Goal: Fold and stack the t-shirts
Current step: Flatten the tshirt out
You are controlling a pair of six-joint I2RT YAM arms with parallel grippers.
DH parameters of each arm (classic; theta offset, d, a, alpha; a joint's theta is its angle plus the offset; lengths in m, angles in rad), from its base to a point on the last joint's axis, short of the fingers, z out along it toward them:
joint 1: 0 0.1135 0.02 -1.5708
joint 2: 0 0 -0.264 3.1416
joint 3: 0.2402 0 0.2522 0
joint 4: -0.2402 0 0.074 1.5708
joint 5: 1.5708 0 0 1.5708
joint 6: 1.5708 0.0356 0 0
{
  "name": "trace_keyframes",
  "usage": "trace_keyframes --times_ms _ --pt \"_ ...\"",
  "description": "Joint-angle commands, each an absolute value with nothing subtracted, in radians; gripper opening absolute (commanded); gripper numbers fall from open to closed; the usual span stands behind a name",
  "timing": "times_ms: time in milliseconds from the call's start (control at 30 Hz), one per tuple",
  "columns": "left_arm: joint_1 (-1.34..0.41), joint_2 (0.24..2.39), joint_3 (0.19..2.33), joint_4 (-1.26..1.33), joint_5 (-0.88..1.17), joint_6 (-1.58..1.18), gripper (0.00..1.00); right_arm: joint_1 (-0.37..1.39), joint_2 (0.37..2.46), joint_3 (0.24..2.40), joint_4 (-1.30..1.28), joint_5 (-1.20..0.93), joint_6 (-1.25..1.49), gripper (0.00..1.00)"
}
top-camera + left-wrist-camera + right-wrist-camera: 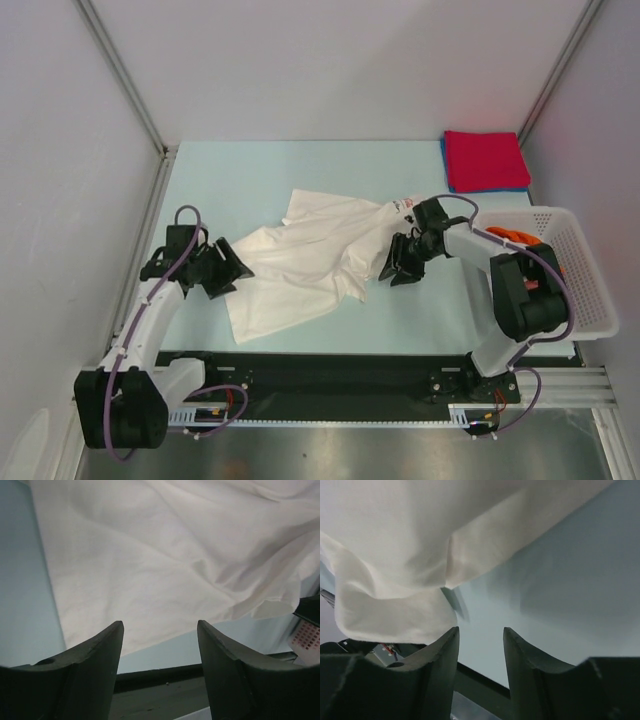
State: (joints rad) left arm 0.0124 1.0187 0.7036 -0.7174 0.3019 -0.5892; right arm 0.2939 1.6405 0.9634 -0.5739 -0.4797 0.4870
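A white t-shirt [310, 258] lies crumpled in the middle of the table, a bit of red print showing at its upper right end. It fills the left wrist view [165, 565] and the top of the right wrist view [415, 545]. My left gripper [232, 272] is open and empty at the shirt's left edge. My right gripper [398, 266] is open and empty at the shirt's right side, just off the cloth. A folded red t-shirt [484, 158] lies on a blue one [487, 187] at the back right. Orange cloth [512, 235] shows in the basket.
A white plastic lattice basket [585, 285] stands at the right edge of the pale blue table [240, 180]. Grey walls enclose the back and sides. A black rail [330, 370] runs along the near edge.
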Motion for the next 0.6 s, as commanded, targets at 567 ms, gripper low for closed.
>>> trace_keyframes --times_ms 567 --pt "-0.199 1.029 0.767 -0.612 0.399 -0.670 0.67 0.356 1.778 0.865 -0.133 -0.339 0.937 0.33"
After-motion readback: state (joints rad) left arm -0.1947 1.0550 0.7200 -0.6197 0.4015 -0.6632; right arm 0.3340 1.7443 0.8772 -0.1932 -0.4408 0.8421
